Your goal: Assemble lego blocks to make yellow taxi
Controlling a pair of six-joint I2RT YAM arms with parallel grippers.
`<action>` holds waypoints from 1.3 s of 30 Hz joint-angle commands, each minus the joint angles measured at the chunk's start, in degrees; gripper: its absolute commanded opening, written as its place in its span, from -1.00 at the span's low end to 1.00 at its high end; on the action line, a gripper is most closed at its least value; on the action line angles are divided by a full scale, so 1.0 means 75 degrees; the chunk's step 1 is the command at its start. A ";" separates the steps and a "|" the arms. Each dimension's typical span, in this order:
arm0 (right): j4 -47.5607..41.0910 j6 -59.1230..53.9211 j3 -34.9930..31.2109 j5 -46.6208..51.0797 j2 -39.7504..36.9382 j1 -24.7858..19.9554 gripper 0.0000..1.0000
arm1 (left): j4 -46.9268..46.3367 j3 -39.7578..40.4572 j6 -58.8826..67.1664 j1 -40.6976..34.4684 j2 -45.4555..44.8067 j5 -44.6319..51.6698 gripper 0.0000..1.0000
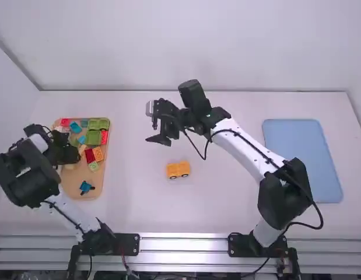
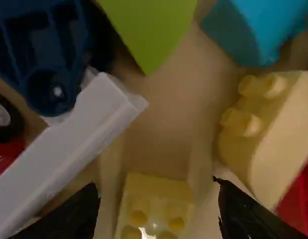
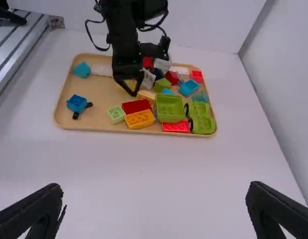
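An orange-yellow wheeled block piece stands on the table near the middle. Over the loose-block tray at the left is my left gripper. In the left wrist view, my left gripper is open, with a pale yellow block low between its fingers; no grip on it can be seen. A cream-yellow block lies beside it. My right gripper is above the table, behind the wheeled piece. In the right wrist view, my right gripper stands wide open and holds nothing.
The tray also bears an orange block, dark red block, green wheeled piece and blue piece. A long white block lies close to the left gripper. A blue flat tray is at the right.
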 commanded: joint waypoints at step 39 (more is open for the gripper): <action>0.0140 0.0769 0.0245 -0.1207 -0.0070 -0.0708 0.97 | -0.1495 -0.0166 -0.1291 -0.1510 -0.1909 -0.0015 -0.95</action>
